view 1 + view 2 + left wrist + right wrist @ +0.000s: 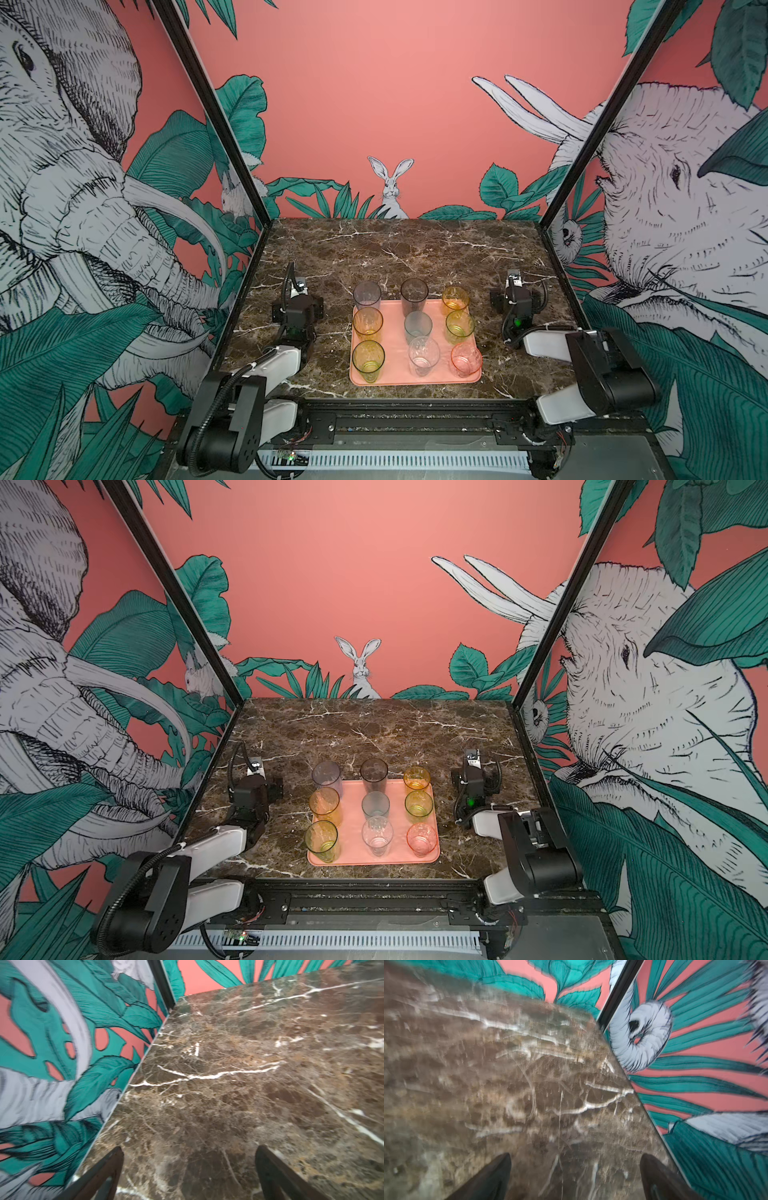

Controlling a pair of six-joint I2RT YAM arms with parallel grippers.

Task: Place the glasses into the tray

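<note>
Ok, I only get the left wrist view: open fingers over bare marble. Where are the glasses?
Observer: On the tray. Nine glasses stand there in three rows of three.
Operator: Any tipped over?
Observer: No, all of them are upright.
Operator: Is the other arm holding one?
Observer: No, the right gripper is open and empty.
</note>
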